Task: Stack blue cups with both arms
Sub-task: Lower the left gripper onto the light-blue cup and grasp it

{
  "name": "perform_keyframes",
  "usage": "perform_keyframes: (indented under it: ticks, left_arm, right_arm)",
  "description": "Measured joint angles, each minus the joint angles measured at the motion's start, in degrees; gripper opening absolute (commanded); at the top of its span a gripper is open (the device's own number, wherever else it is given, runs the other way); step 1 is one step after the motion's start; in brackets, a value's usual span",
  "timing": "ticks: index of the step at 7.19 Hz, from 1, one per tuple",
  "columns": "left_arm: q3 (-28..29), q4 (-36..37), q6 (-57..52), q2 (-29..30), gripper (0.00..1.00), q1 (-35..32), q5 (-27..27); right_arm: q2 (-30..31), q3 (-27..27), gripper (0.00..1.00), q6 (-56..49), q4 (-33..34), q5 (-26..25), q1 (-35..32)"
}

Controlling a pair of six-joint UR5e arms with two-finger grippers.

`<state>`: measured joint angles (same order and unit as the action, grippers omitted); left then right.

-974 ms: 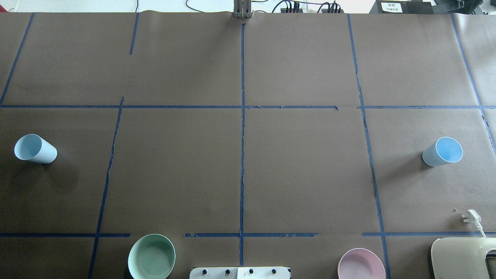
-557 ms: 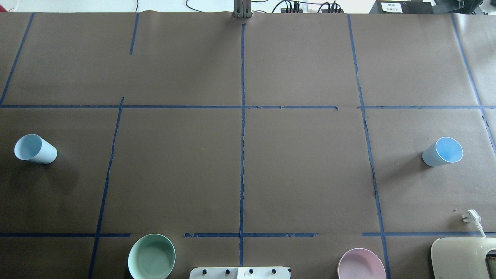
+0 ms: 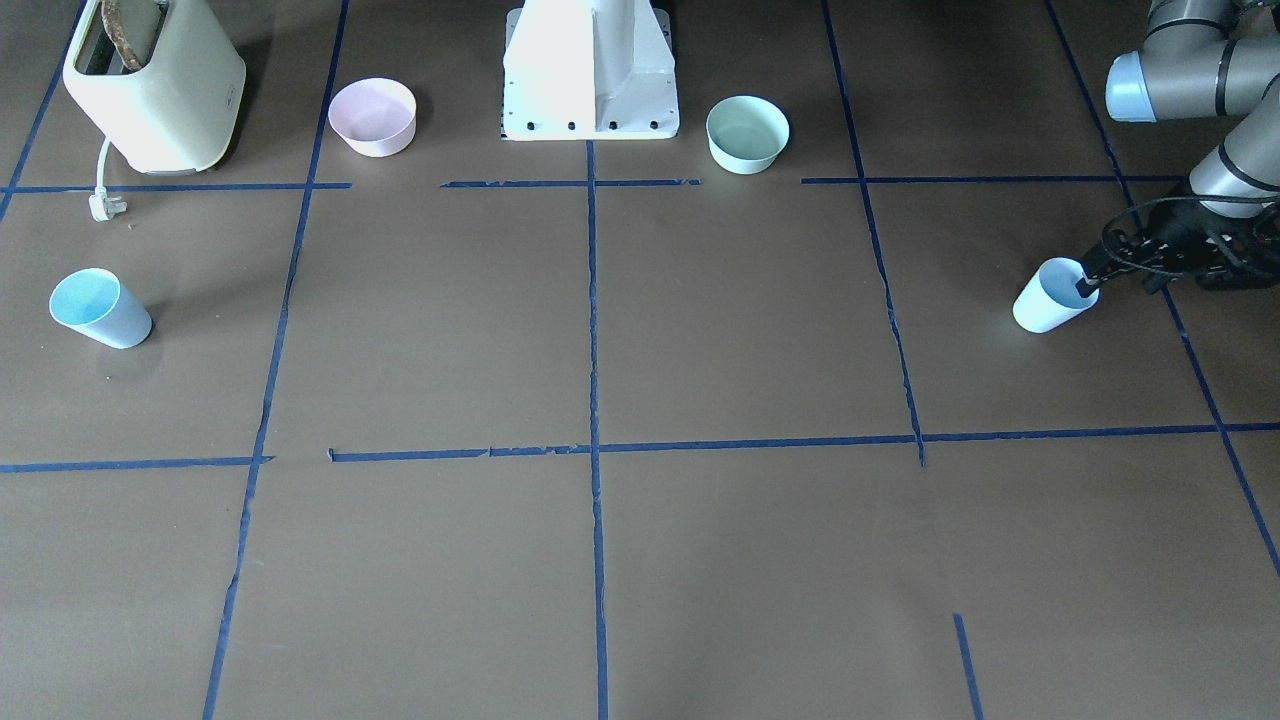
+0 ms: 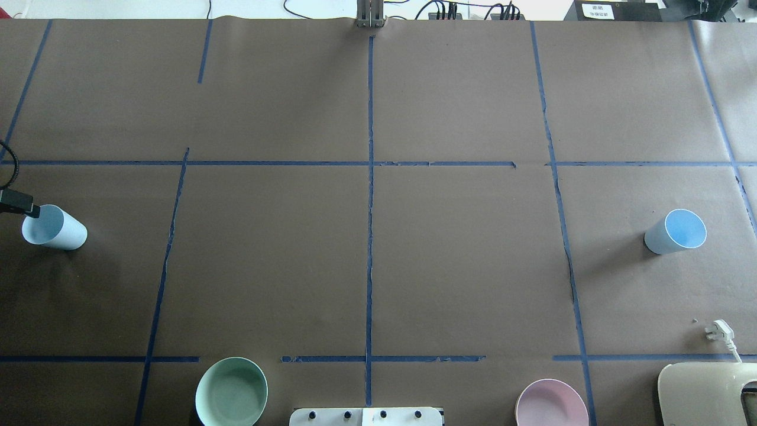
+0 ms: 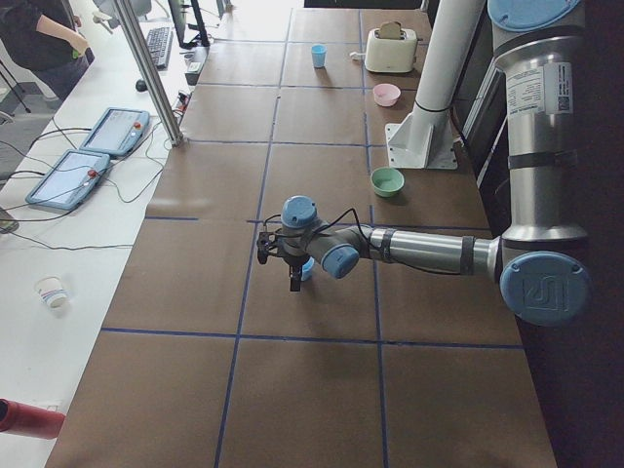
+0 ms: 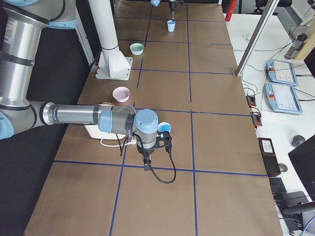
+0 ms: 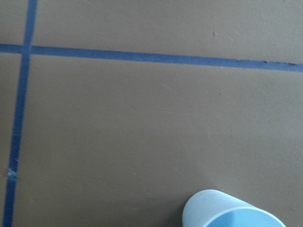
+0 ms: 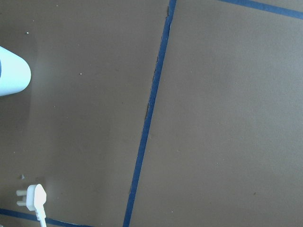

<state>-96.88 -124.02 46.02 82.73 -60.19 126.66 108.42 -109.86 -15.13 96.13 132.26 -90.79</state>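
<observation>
The black left gripper (image 3: 1087, 285) sat at a pale blue plastic tumbler (image 3: 1040, 308)'s rim by the brown worktop (image 3: 700, 330)'s left edge, its jaws wide open; the 2nd tumbler (image 3: 100, 310) stood well apart.

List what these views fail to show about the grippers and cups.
Left gripper: overhead view cuts it at the left edge; front-facing view shows one finger at the left cup; it is open.
Right gripper: only in the exterior right view; open or shut unknown.
Right cup: partly behind the right arm there.
</observation>
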Motion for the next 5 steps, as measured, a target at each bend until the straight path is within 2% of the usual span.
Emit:
perform_keyframes:
  ticks: [2, 3, 4, 5]
  left_arm:
    - [1.0, -0.12, 0.33, 0.33, 0.18, 2.9, -0.01]
    - [1.39, -0.1, 0.44, 0.55, 0.04, 3.5, -0.01]
    - [1.68, -0.09, 0.48, 0.73, 0.0, 3.74, -0.01]
    - [1.77, -0.08, 0.58, 0.97, 0.0, 3.81, 0.01]
  right_arm:
    - [0.03, 0.05, 1.0, -0.11, 0.02, -0.06, 0.0]
    - [0.06, 0.08, 1.0, -0.21, 0.02, -0.07, 0.0]
    - [0.07, 0.08, 1.0, -0.28, 0.02, -0.07, 0.0]
    - [0.07, 0.08, 1.0, -0.32, 0.0, -0.07, 0.0]
